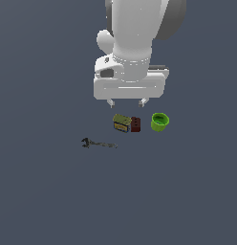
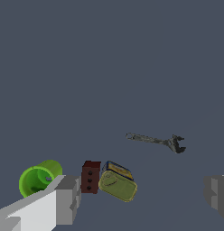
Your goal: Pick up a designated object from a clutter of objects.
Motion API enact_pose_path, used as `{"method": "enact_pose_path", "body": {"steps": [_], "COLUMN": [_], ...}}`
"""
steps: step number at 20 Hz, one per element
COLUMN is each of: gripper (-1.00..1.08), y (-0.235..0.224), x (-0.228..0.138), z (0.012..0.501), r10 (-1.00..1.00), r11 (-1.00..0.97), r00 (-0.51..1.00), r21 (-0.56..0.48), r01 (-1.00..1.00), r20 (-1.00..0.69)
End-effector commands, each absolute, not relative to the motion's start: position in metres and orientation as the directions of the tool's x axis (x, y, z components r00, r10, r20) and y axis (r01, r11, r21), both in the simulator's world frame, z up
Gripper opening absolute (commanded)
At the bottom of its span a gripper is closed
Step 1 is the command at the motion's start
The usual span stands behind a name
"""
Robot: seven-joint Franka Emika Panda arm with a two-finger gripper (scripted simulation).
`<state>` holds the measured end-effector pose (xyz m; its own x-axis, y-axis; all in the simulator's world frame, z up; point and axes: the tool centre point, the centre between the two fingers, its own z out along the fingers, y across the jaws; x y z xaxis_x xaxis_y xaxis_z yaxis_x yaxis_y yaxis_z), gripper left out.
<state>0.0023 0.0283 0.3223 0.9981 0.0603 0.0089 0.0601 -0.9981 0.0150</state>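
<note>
**Claw high and empty, the cup not yet approached**

From my seat I see the white claw (image 1: 126, 102) hanging above the grey tabletop (image 1: 44, 191), its two short fingers spread wide with nothing between them. The small lime-green round cup with the thick rim (image 1: 159, 122) stands on the tabletop, off to the exterior view's right of the claw rather than under it. Just beside it toward the exterior view's left sits the dark red-brown block (image 1: 135, 124), touching or nearly touching the olive-yellow box (image 1: 121, 123). The thin dark grey wrench (image 1: 99, 143) lies apart from these three.

I judge that no part of the pick is done: the cup is untouched. What is left is nearly everything: shift the claw over the cup, lower it, pinch the rim or body, and lift. The block so near the cup leaves little room on that side.
</note>
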Motion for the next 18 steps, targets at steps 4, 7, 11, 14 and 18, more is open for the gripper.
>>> {"method": "enact_pose_path", "body": {"steps": [4,7,11,14,18], "gripper": [0.28,0.28,0.28,0.28,0.28], "y": [0.029,0.032,0.032,0.035,0.045], "x": [0.002,0.002,0.002,0.001,-0.005], "z": [0.322,0.321,0.321,0.316,0.299], "r10": [0.060,0.059,0.058,0.049,0.020], "r11": [-0.998,-0.998,-0.998,-0.999,-0.999], "r00": [0.998,0.998,0.998,0.999,0.998], "r21": [0.010,0.000,-0.001,-0.009,-0.033], "r01": [0.060,0.059,0.058,0.049,0.018], "r20": [0.005,-0.001,-0.003,-0.016,-0.060]}}
